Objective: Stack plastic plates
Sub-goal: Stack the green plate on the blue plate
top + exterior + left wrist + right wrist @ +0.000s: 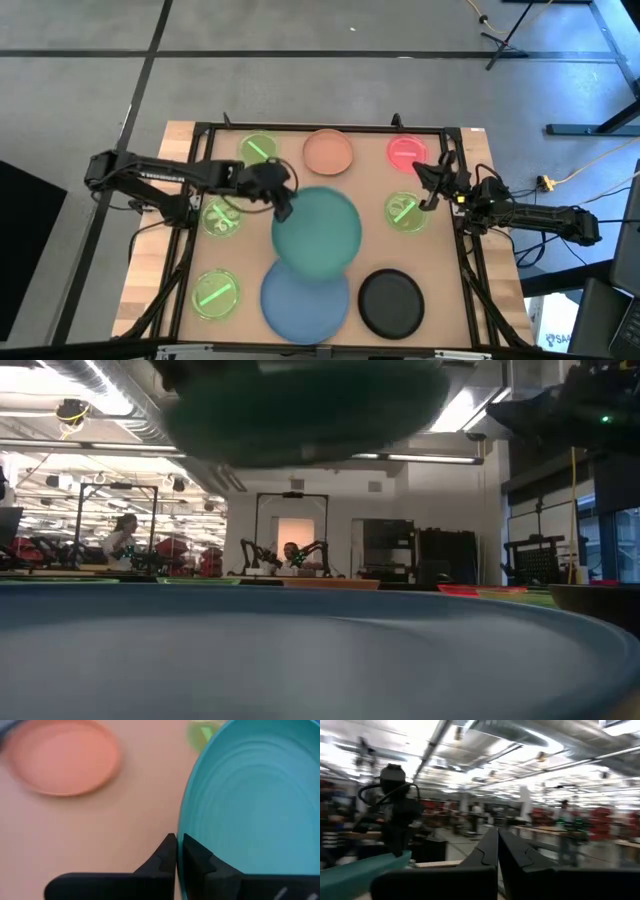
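Observation:
My left gripper (283, 205) is shut on the large teal plate (318, 232), which is lifted above the table's middle and shows high up in the low view (300, 405). In the high view its near edge overlaps the large blue plate (305, 298), which lies flat near the front edge. The black plate (391, 302) lies at the front right, the peach plate (328, 152) and the pink-red plate (405, 152) at the back. My right gripper (430, 190) is shut and empty, raised above the right side near a small green plate (405, 212). My left gripper pinches the teal plate's rim (181, 832) on the plate's left side, one finger on the inside of the plate and one (165, 852) on the outside. The fingers come from the table's left. The plate is lifted clear of the table and hangs roughly level.
Three more small green plates lie at the back left (258, 150), the left (220, 218) and the front left (215, 292). A dark frame (200, 128) runs round the table. There is bare table between the teal plate and the peach plate.

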You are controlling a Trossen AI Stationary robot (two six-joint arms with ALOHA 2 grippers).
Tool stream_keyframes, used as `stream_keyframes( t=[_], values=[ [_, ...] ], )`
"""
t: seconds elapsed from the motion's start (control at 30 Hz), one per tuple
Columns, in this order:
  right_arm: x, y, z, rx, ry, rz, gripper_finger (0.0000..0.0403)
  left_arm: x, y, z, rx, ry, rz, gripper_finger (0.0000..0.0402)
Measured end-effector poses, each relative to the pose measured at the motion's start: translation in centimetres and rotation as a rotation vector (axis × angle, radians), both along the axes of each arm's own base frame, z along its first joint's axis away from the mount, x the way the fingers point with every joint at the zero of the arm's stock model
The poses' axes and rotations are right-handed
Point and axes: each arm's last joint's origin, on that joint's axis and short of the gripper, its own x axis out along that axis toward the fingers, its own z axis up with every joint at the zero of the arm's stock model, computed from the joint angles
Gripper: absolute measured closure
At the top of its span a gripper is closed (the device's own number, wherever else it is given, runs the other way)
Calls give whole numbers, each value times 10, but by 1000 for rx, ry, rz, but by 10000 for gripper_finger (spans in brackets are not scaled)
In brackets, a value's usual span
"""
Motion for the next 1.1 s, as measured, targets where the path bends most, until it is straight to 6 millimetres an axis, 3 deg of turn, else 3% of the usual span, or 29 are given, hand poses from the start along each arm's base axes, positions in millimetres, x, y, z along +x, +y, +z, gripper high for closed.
stream_keyframes(
  t=[0.23,0.37,0.5,0.8,1.1],
  values=[
    [1,3,0,7,0,132,400,3,-65,-13,-71,21,-91,395],
    [1,4,0,12,0,180,400,7,-96,-35,-77,91,-124,395],
    [2,5,-1,38,-6,199,400,13,-114,-60,-95,170,-111,395],
    [2,6,-1,55,-6,243,400,22,-124,-95,-97,276,-86,385],
    [2,6,-1,46,1,238,400,23,-117,-95,-177,327,-125,321]
  ],
)
